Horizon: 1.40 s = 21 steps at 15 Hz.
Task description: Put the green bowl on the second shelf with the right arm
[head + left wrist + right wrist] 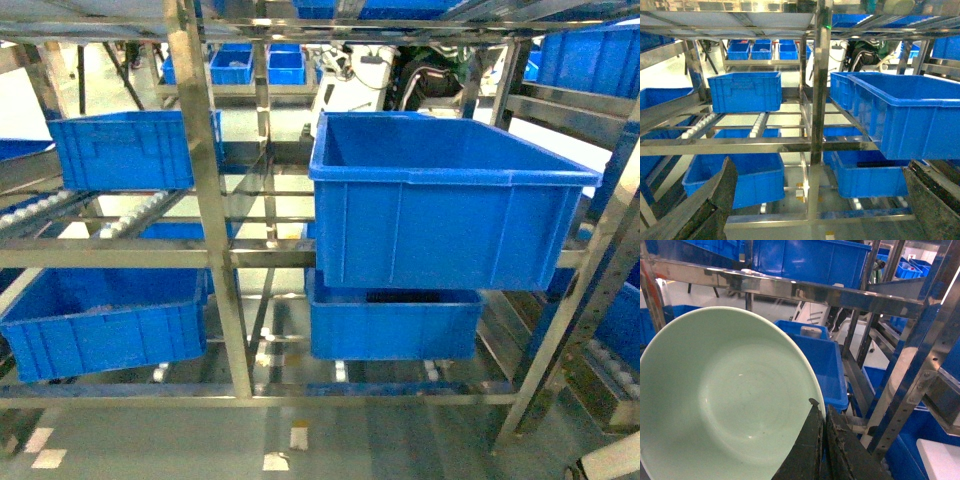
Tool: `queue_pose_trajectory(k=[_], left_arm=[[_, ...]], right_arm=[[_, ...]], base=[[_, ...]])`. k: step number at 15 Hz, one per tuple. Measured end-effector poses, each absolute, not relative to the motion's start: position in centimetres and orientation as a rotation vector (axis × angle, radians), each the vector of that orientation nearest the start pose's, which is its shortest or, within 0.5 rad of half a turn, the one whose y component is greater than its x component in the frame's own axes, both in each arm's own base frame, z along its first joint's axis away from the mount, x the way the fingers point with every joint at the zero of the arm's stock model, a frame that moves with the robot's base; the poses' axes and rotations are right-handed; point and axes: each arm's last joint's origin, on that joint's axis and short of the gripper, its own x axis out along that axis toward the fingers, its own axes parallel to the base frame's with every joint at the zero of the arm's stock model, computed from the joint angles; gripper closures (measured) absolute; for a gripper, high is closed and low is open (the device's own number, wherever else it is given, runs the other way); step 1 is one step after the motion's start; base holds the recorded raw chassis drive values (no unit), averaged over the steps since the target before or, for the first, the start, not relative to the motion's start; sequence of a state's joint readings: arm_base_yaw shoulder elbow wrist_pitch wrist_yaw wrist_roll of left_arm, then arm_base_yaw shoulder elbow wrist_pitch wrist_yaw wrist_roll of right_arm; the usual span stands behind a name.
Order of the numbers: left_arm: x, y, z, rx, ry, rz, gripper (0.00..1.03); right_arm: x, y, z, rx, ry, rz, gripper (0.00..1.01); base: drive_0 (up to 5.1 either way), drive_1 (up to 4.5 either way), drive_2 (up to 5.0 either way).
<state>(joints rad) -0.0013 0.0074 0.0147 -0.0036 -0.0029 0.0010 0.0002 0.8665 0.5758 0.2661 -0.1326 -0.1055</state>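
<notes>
Smooth, plain mint-green bowl (pixel 725 405)

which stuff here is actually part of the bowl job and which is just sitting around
Job:
green bowl, pinched at its rim by the right gripper
second shelf, with the large blue crate

Just there:
left gripper, open and holding nothing
lower crates
smaller crate at back left

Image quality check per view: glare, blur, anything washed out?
Head: steel upright glares, floor beyond blown out, large crate sharp. Left wrist: left gripper fingers dark and blurred at the bottom edge, rack sharp. Right wrist: green bowl fills the lower left of the frame, soft highlights; right gripper close and soft.
</notes>
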Motion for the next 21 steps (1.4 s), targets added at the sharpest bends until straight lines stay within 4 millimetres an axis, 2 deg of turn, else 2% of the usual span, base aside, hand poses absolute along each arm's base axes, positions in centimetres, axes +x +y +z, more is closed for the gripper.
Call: queue_pose_trajectory(k=[11, 19, 21], left_arm=[[9.7, 0.0, 16.8, 0.001, -0.004, 0.001, 0.05], [9.7, 0.0, 16.8, 0.001, -0.003, 0.000, 0.05], [9.7, 0.0, 16.8, 0.001, -0.003, 0.000, 0.05]], right_arm=[[19.8, 0.4, 28.9, -0.104, 0.018, 0.134, 0.99], [19.9, 0.4, 28.8, -0.104, 0.025, 0.133, 0.99], [20.1, 0.4, 27.2, -0.124, 0.055, 0.135, 0.99]], base=[[0.1, 4.30, -4.1], [0.0, 0.00, 0.0], [0.0, 0.00, 0.0]])
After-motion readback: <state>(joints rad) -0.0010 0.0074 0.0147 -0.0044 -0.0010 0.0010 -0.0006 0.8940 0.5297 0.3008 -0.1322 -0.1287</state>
